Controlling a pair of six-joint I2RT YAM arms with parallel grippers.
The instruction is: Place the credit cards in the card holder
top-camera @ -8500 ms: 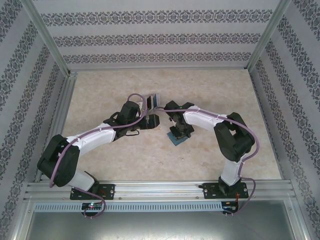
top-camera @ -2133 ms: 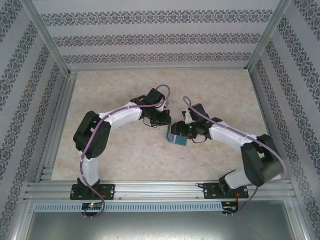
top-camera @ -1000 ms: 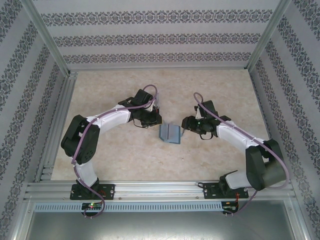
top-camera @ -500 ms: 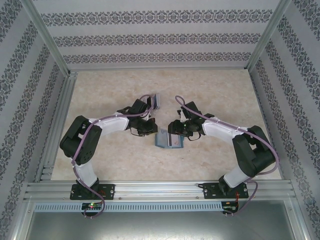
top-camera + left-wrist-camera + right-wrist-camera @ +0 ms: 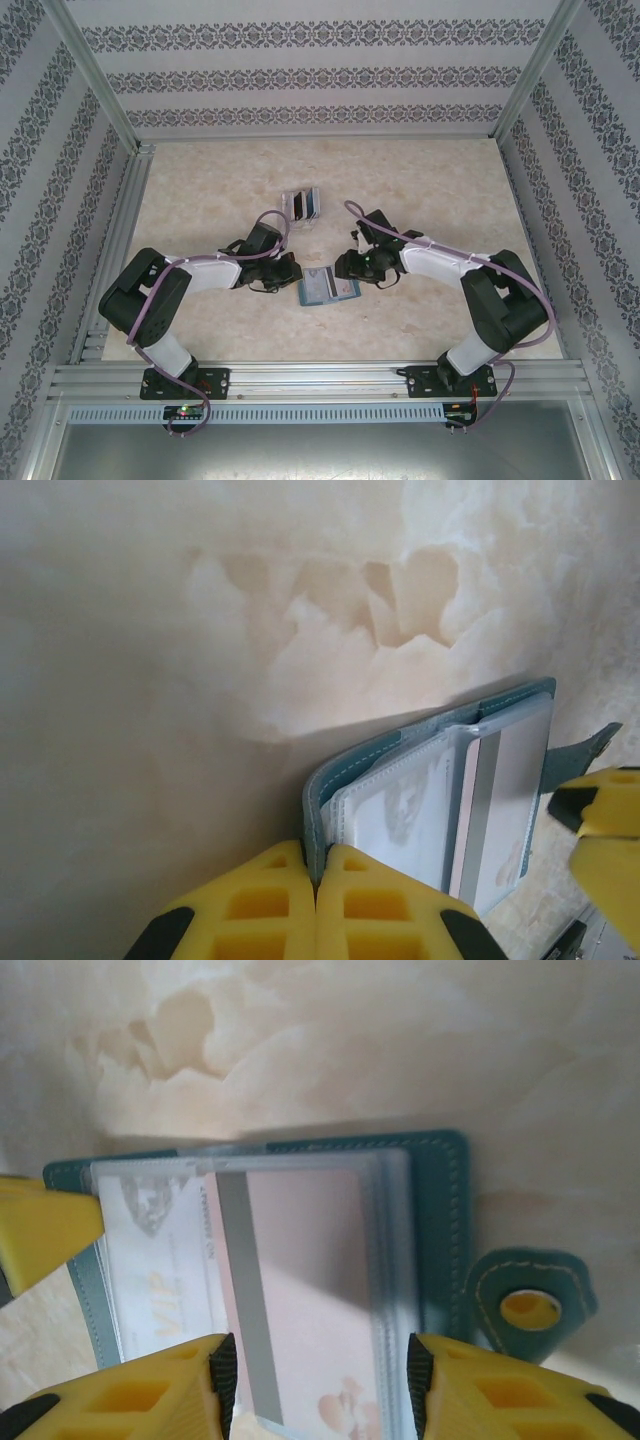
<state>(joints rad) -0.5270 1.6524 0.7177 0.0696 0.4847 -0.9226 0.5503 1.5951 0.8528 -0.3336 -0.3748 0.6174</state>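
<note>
On the table [image 5: 200,180] the card holder [image 5: 327,289] shifted nearer; left fingers [image 5: 293,278] pinch it, right fingers [image 5: 343,270] straddle a card [image 5: 310,1260].

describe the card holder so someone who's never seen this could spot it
On the marbled table, look between the left gripper and the right gripper. The card holder is the small teal wallet lying open there, a pale dark-striped card at its clear sleeves. The clear stand farther back also holds cards but isn't teal.
</note>
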